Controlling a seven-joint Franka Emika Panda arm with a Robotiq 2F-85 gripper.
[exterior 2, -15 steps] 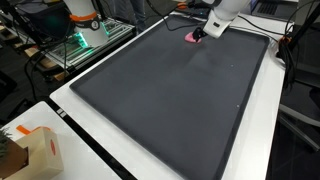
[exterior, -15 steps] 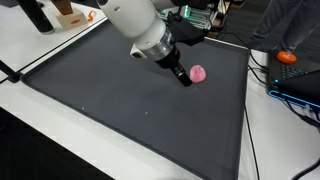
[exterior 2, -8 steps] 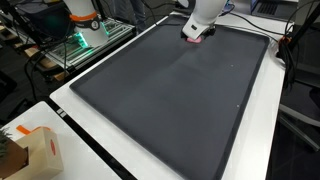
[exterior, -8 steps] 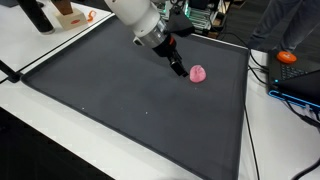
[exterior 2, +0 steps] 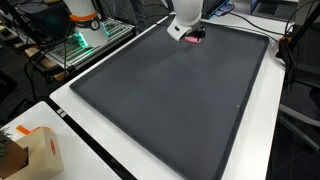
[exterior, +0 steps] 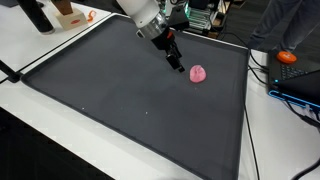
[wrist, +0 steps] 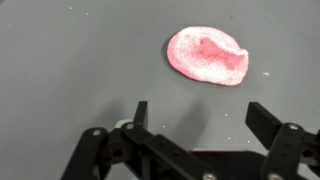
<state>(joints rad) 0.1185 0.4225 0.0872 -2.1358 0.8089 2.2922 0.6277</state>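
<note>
A small pink lump (exterior: 198, 73) lies on the dark grey mat (exterior: 130, 100) near its far right corner. In the wrist view it shows as a flat pink blob (wrist: 207, 56) ahead of the fingers. My gripper (exterior: 176, 64) hangs just left of the lump, lifted off the mat, apart from it. Its jaws stand wide open with nothing between them (wrist: 202, 122). In an exterior view the gripper (exterior 2: 190, 33) partly covers the pink lump (exterior 2: 198, 33).
A cardboard box (exterior 2: 25, 152) stands on the white table near one mat corner. An orange object (exterior: 288, 57) and cables lie past the mat's right edge. Dark bottles (exterior: 37, 16) and equipment with green lights (exterior 2: 82, 40) stand beyond the mat.
My gripper has pulled away from the pink lump, moving back toward the far left. The lump stays where it was on the mat.
</note>
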